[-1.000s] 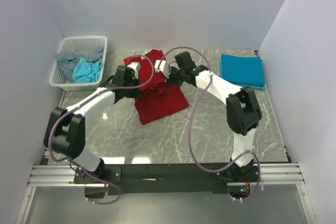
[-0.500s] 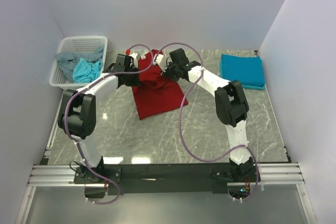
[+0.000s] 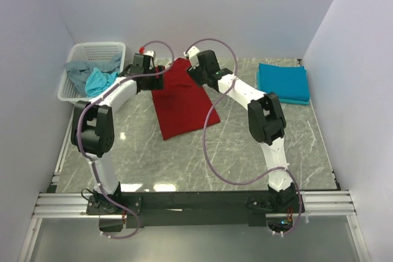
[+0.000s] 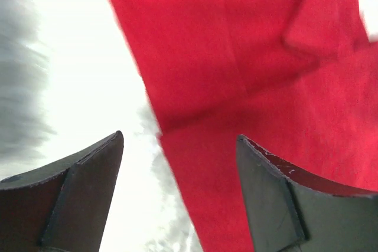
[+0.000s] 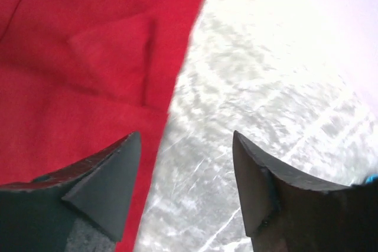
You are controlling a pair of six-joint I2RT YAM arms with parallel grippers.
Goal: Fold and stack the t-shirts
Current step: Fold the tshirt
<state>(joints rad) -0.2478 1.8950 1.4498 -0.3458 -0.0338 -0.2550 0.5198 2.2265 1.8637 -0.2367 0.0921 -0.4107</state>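
Observation:
A dark red t-shirt [image 3: 181, 97] lies flat on the marble table, folded to a long strip running from the back centre toward the front. My left gripper [image 3: 161, 73] hovers at its back left corner, open, with nothing between the fingers; the left wrist view shows the red cloth [image 4: 254, 87] under the jaws. My right gripper [image 3: 191, 72] is at the back right corner, open too, straddling the shirt's right edge [image 5: 88, 57]. A folded teal-blue t-shirt [image 3: 282, 81] lies at the back right. Grey [image 3: 75, 72] and light turquoise [image 3: 101, 82] t-shirts fill the basket.
The white mesh basket [image 3: 93, 48] stands at the back left against the wall. Walls close in the table on the left, back and right. Bare marble [image 3: 221, 151] spreads in front of the red shirt.
Both arms carried the shirt's bunched upper part toward the back wall and laid it out flat. Both grippers then opened and let go of the cloth.

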